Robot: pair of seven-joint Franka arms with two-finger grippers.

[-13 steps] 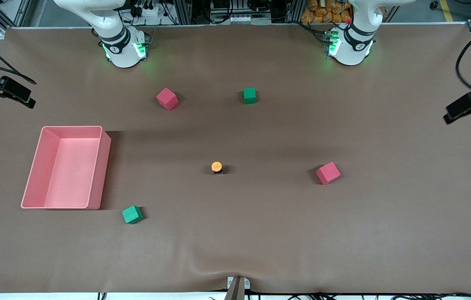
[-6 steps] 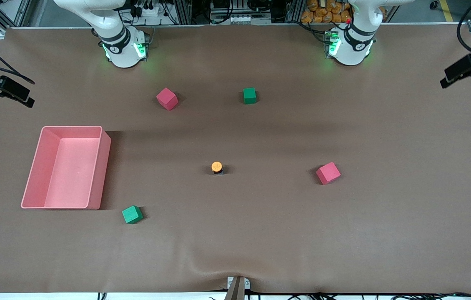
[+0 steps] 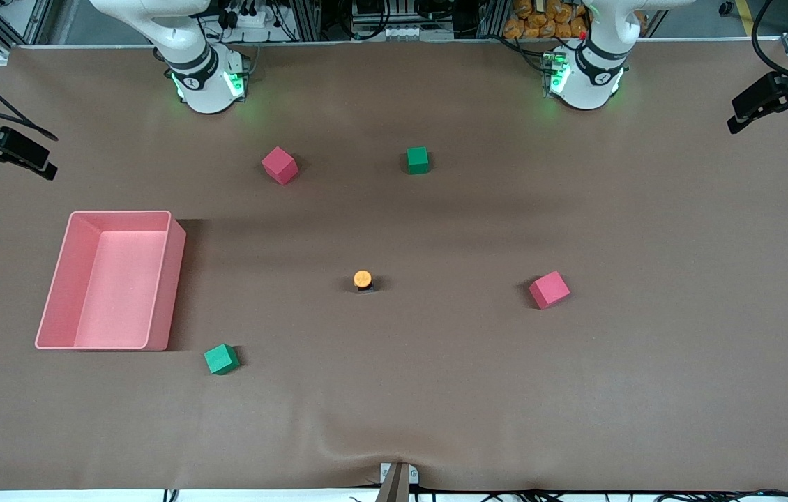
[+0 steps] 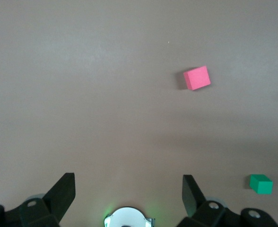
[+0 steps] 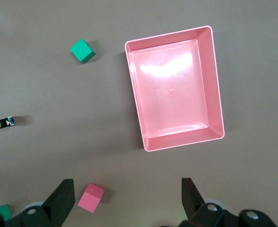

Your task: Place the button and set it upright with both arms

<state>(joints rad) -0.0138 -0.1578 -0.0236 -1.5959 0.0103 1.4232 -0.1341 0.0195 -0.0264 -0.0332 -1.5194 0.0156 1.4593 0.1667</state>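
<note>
Since a second ago only the left end effector (image 3: 770, 104) has moved, drawing up over the desk's (image 3: 436, 404) edge at the left arm's end toward its base; everything on the desk has stayed put.

Across the front view, the right end effector (image 3: 7, 150) hangs at the desk edge near the right arm's end, fingers spread wide and holding nothing, and that arm waits. The pink bin (image 3: 59, 279) below it is empty. A green cube (image 3: 220, 359) sits just beside the bin's nearer corner.

The button (image 3: 362, 279) stands mid-desk, orange cap up, apart from every cube. It already looks upright, which probably explains why both arms hang clear of it.

The left end effector's fingers are also fully apart and empty.
</note>
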